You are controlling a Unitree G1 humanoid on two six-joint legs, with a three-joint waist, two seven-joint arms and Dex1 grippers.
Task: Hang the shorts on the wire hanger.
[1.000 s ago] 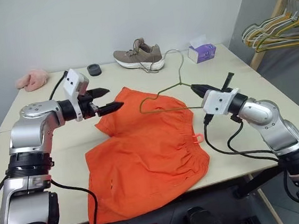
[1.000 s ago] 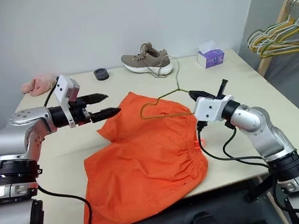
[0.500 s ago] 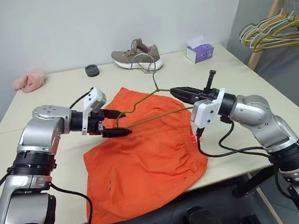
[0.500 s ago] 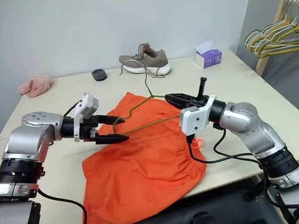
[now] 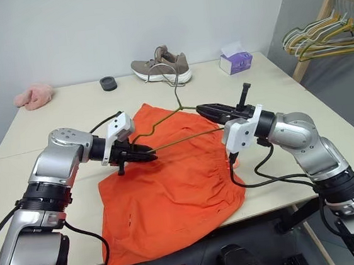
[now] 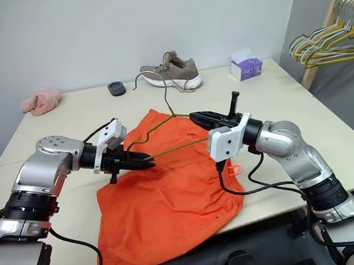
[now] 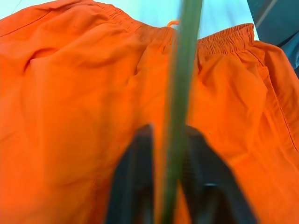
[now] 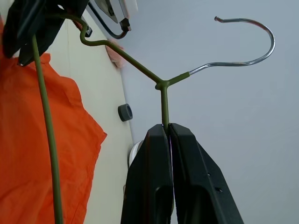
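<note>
orange shorts (image 5: pixel 170 190) spread flat, wire hanger (image 5: pixel 175 123) lifted above

Centre of table (image 5: pixel 55 113): shorts (image 5: pixel 170 190) spread flat, reaching the near edge. Above them: hanger (image 5: pixel 170 124), pinched at its left end by left gripper (image 5: pixel 146 153) and just beside the neck by right gripper (image 5: pixel 205 109), barring passage between the arms. Far edge: shoe (image 5: pixel 160 66), black ring (image 5: pixel 108 83), tissue box (image 5: pixel 235 61), pink cloth (image 5: pixel 34 95). Bare tabletop: left side, right side.

Shorts on the worktop, hanger above them

The shorts (image 5: pixel 170 184) lie on the near worktop (image 5: pixel 67 112), under the wire hanger (image 5: pixel 176 123); behind sit a shoe (image 5: pixel 160 66), a cloth (image 5: pixel 34 95) far left and a tissue box (image 5: pixel 235 62) to the right.
</note>
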